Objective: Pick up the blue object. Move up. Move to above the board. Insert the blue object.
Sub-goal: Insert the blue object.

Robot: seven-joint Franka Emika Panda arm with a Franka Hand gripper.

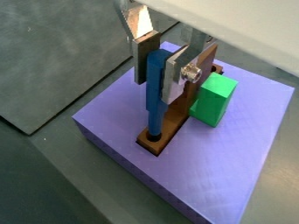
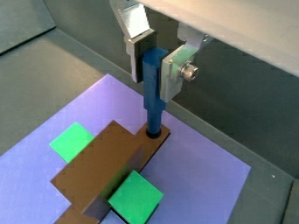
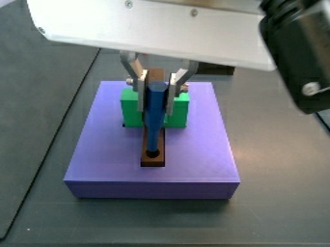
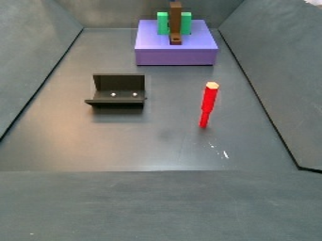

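My gripper (image 1: 162, 63) clamps the upper end of the blue peg (image 1: 155, 96), which stands upright with its tip in the hole of the brown board (image 2: 105, 166) on the lavender slab (image 1: 233, 166). The peg looks light, stiff and slick, so I judge the high grip sound. Green blocks (image 2: 73, 140) flank the board; room overhead is open.

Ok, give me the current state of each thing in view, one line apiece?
Slim blue peg: upright, lower end in the plank's hole.
Gripper: above the slab, shut on the peg.
Long brown plank: flat on the slab, between two green blocks.
Lavender slab: flat on floor.
Slim red peg: upright, free.
Fixture: unoccupied.
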